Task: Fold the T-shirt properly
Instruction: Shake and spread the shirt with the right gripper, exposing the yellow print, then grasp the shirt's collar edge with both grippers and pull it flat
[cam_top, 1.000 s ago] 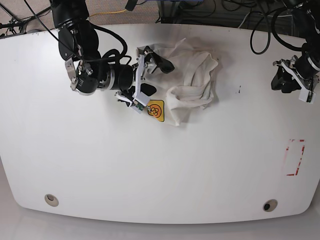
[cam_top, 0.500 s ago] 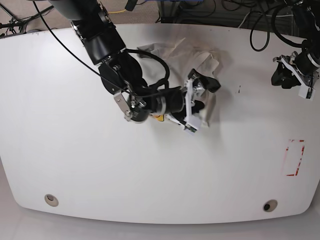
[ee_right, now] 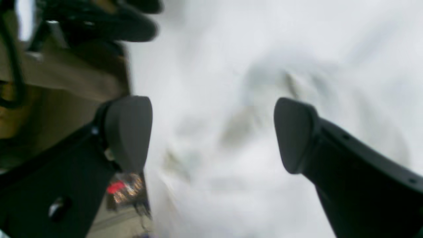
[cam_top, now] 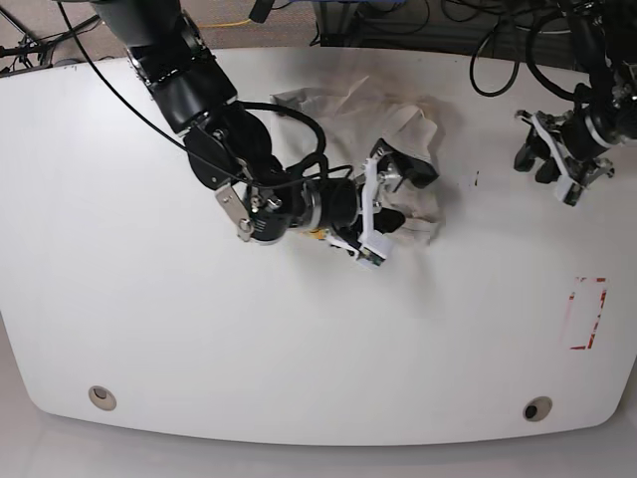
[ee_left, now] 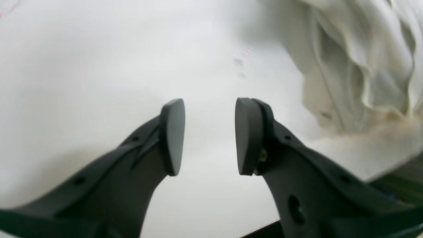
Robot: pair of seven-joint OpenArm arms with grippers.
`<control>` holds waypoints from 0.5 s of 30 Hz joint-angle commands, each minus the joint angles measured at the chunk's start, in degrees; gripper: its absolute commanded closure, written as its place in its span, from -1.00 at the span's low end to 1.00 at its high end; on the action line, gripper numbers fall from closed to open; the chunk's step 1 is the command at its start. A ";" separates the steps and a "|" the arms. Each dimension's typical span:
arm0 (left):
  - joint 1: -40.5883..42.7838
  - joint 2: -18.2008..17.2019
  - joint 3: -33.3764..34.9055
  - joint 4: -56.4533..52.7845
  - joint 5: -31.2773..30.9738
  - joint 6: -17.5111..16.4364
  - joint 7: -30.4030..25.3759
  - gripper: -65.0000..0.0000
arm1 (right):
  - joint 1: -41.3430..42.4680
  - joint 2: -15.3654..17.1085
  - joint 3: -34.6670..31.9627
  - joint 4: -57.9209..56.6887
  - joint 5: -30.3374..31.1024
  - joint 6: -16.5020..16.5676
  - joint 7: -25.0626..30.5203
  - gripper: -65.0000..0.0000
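Observation:
The cream-white T-shirt [cam_top: 398, 115] lies crumpled at the back middle of the white table [cam_top: 199, 339]. A sliver of its orange-yellow graphic [cam_top: 317, 235] shows under my right arm. My right gripper [cam_top: 402, 195] hangs open over the shirt's right part. In the right wrist view my right gripper [ee_right: 213, 132] stands wide open with blurred pale cloth [ee_right: 238, 158] below it. My left gripper [cam_top: 542, 159] hovers to the right of the shirt, apart from it. In the left wrist view my left gripper [ee_left: 209, 134] is open over bare table, and the T-shirt [ee_left: 357, 59] lies ahead to the right.
A red dashed rectangle [cam_top: 587, 314] is marked near the table's right edge. A small dark mark [cam_top: 476, 180] sits between the shirt and my left gripper. Two round holes [cam_top: 102, 398] [cam_top: 537, 409] lie near the front edge. Cables [cam_top: 398, 20] run behind the table.
My right arm has swung from the shirt's left side across to its right part, gripper still open. My left arm has shifted a little leftward toward the shirt.

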 commanded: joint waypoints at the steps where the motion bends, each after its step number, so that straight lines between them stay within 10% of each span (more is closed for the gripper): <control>1: -0.32 0.98 2.41 2.46 2.75 -0.06 -2.24 0.27 | -0.91 3.31 1.72 4.82 1.76 0.60 1.26 -0.70; 15: -0.32 15.31 17.53 3.34 18.40 -0.06 -5.84 0.27 | -14.45 15.53 15.44 13.08 9.32 0.60 1.26 -0.60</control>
